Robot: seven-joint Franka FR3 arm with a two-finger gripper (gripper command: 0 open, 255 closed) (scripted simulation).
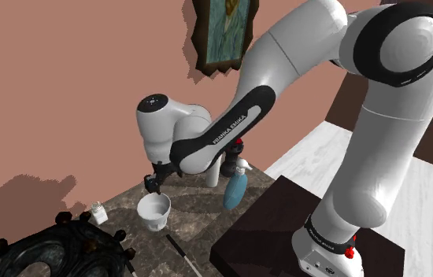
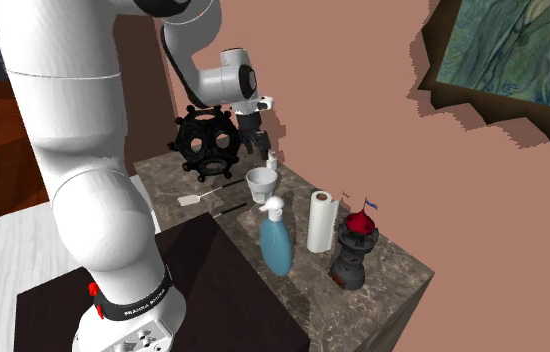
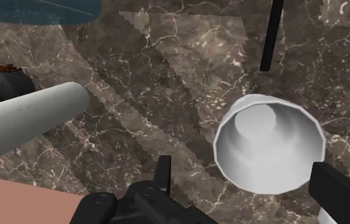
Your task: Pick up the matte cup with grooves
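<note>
**A:** Two black fingers stand well apart with nothing clasped. The gripper (image 3: 244, 170) is open and hangs over the white cup (image 3: 269, 143).

**B:** Where does the cup sit?

**A:** It stands upright, mouth up, on the marble countertop (image 2: 393, 290). It's about midway along and nearer the wall-side edge than the front edge. A small white shaker (image 1: 97, 211) stands near it. The blue spray bottle (image 2: 275, 240) and the paper towel roll (image 2: 321, 222) are further along the counter.

**B:** What could go wrong from here?

**A:** I'd judge the cup to be off-centre between the fingers, close to one and well clear of the other. On a straight descent the near finger may land on the rim and tip or shove the cup. The wall also flares toward the rim, so a pinch high up could slip.

**B:** Anything you can't read?

**A:** The grooves. The wrist view looks down into the cup, where I see a stepped bottom but not the outer wall. How high the fingertips are above the rim is hard to tell. In the shoulder view the arm also covers part of the counter behind the cup.
</note>
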